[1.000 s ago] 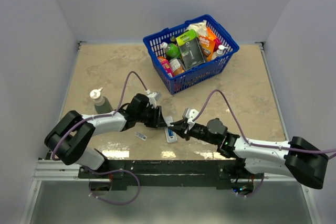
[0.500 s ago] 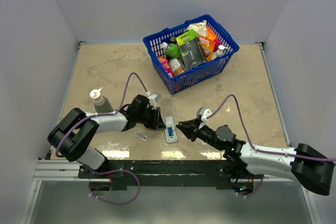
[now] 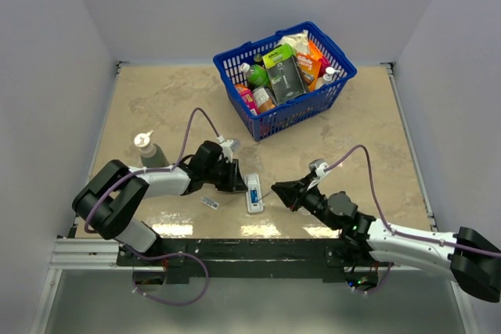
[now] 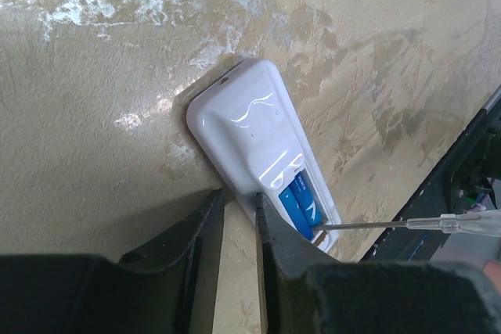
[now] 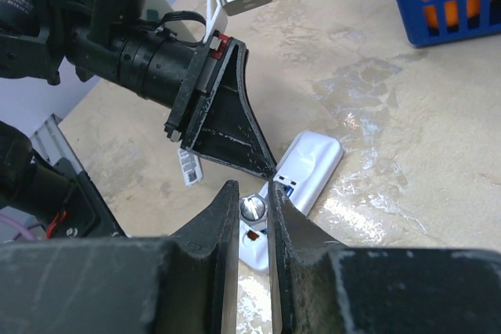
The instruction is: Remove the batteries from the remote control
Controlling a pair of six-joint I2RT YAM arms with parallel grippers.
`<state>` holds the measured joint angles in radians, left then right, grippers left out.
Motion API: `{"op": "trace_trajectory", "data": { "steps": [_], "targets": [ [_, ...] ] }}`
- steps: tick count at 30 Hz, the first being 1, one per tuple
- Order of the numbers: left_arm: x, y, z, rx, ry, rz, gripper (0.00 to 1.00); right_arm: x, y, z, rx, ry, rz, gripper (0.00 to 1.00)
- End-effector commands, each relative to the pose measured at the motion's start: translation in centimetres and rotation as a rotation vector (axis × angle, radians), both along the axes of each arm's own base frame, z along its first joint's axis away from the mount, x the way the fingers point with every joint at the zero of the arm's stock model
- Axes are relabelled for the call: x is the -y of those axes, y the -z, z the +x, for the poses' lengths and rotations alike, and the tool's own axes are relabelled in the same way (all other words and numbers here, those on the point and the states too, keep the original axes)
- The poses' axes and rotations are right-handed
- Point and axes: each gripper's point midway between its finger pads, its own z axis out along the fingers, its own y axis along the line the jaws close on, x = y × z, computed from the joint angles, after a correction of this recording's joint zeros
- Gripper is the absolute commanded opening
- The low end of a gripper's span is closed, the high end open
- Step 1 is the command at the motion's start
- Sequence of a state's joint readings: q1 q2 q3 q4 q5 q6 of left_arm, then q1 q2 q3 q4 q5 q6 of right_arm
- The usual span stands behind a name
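Note:
The white remote control (image 3: 254, 193) lies face down on the table with its battery recess open; it also shows in the left wrist view (image 4: 254, 127) and the right wrist view (image 5: 315, 162). Two blue batteries (image 4: 300, 202) sit side by side in the recess. My left gripper (image 3: 241, 184) (image 4: 239, 199) is nearly shut with nothing between the jaws, one finger (image 4: 270, 228) pressing on the remote's long edge. My right gripper (image 3: 277, 190) (image 5: 252, 187) is shut on a thin metal tool (image 5: 252, 209), whose shaft (image 4: 376, 224) reaches the recess's end.
A small greyish printed piece (image 3: 210, 203) lies on the table left of the remote. A spray-top bottle (image 3: 148, 151) stands at the left. A blue basket (image 3: 291, 117) full of groceries stands at the back. The table's black near edge is close in front of the remote.
My right arm has drawn back to the right, away from the remote, still holding the tool. The left gripper and the remote have stayed put.

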<state>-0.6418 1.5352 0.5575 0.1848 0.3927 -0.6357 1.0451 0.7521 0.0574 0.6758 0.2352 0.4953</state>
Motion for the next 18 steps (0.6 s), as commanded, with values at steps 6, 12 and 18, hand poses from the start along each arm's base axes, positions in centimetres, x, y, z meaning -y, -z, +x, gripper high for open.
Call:
{"op": "trace_trajectory", "data": {
  "steps": [6,12,18],
  "targets": [
    [-0.3,0.7,0.3,0.002,-0.017,0.025,0.27,0.7,1.3,-0.2,0.034,-0.002,-0.081,0.00],
    [0.1,-0.3,0.6,0.024,-0.018,-0.003,0.28,-1.0,-2.2,0.9,0.132,-0.028,-0.137,0.00],
    [0.5,-0.8,0.9,0.029,-0.003,-0.009,0.28,-2.2,-3.4,1.9,0.173,-0.024,-0.177,0.00]
  ]
}}
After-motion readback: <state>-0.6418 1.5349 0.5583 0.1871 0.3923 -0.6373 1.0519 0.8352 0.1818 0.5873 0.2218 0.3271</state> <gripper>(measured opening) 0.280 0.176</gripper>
